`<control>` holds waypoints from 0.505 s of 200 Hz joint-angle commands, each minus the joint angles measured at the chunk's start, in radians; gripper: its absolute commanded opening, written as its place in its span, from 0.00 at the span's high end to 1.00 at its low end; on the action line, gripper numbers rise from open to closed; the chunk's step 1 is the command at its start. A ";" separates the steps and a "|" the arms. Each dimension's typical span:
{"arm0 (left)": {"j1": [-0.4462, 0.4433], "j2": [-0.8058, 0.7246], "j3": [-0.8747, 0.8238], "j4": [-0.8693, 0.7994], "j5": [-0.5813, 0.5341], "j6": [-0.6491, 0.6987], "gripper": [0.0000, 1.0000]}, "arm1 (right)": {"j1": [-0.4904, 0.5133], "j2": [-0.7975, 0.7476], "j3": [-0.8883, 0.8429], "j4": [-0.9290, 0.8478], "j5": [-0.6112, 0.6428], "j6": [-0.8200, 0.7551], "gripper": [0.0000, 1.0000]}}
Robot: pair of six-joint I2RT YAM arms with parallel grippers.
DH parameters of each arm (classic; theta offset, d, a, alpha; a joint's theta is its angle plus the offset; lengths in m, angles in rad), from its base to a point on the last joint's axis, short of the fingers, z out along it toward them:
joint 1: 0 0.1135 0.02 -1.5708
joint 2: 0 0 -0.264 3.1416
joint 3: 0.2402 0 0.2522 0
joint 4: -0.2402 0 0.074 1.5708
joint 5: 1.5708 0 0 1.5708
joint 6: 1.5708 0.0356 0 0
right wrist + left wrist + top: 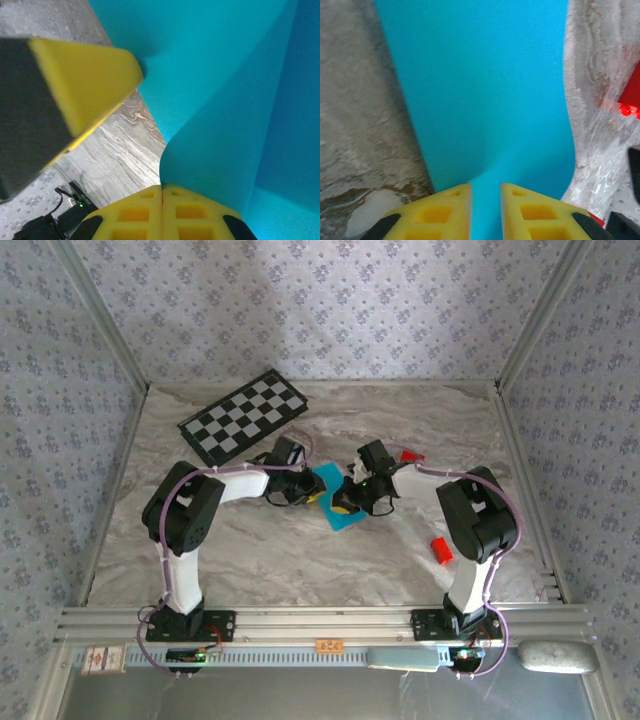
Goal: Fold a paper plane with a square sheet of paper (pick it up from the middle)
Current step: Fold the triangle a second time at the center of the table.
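One bright cyan square sheet of paper (pixel 330 485) lies mid-tabletop between the two grippers, with one flap raised. Right gripper (pixel 162 187): yellow fingers pressed together, clamped on that upturned flap. Left gripper (pixel 486 187): fingers a narrow gap apart, the sheet running into the gap; grip cannot be confirmed. The grey marbled tabletop (pixel 300 550) also carries one black-and-white checkered board (pixel 243 417) and two small red blocks (pixel 441 551), the second red block (pixel 411 455) farther back. One orange label (pixel 330 646) sits on the front rail, its writing too small to read.
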 commanded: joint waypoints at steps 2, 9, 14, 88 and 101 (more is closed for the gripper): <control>0.001 -0.045 0.047 -0.050 -0.006 0.051 0.78 | 0.003 0.019 0.027 -0.038 0.019 -0.024 1.00; 0.003 -0.040 0.056 -0.062 -0.018 0.057 0.78 | 0.004 0.018 0.025 -0.036 0.018 -0.024 1.00; 0.002 -0.036 0.060 -0.069 -0.024 0.062 0.78 | 0.005 0.017 0.025 -0.036 0.019 -0.025 1.00; 0.004 0.066 0.115 -0.125 -0.092 0.081 0.81 | 0.007 0.031 0.021 0.026 0.003 -0.005 1.00; 0.004 0.079 0.121 -0.146 -0.095 0.084 0.82 | 0.007 0.032 0.012 0.062 -0.009 0.008 1.00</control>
